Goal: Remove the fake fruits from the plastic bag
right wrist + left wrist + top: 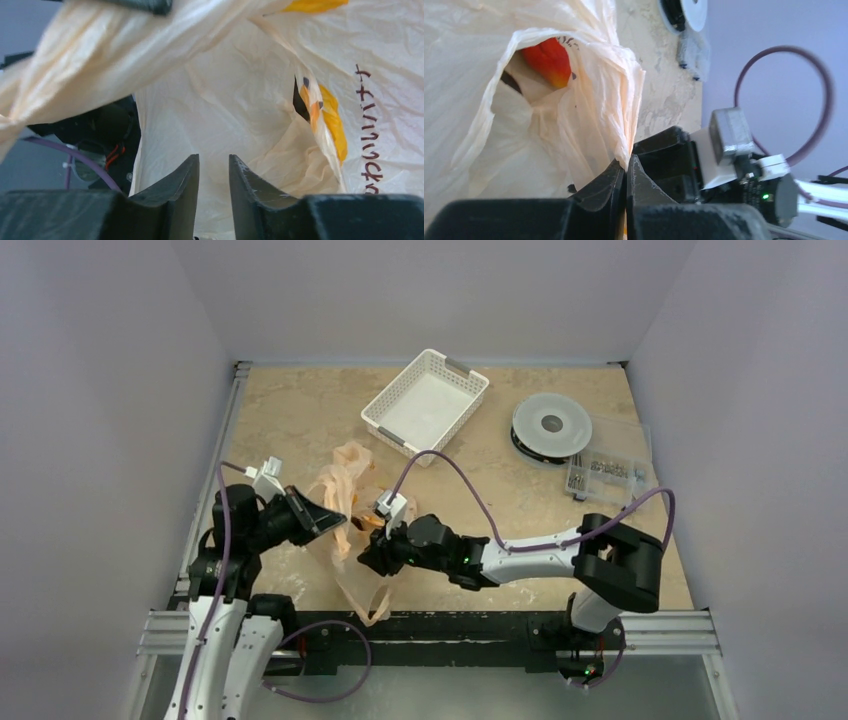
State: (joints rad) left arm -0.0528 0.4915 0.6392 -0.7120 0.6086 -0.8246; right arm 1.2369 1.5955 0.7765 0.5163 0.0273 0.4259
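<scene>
The pale-orange plastic bag [348, 485] lies crumpled between my two arms. My left gripper [338, 525] is shut on a bunched edge of the bag [589, 100], with the film pinched at the fingertips [626, 165] and the mouth held open. A red-orange fake fruit [549, 60] sits inside the bag, with a dark shape [510, 81] beside it. My right gripper [370, 558] is at the bag's near side. In its wrist view its fingers [214, 162] stand a little apart, empty, pointing into the bag [225, 110]. No yellow fruit shows clearly, only yellow print [332, 125].
A white perforated basket [386, 410] stands behind the bag. A filament spool [551, 426] and a clear parts box [606, 468] sit at the right rear. Purple cables arc over both arms. The table's left rail runs close to the left arm.
</scene>
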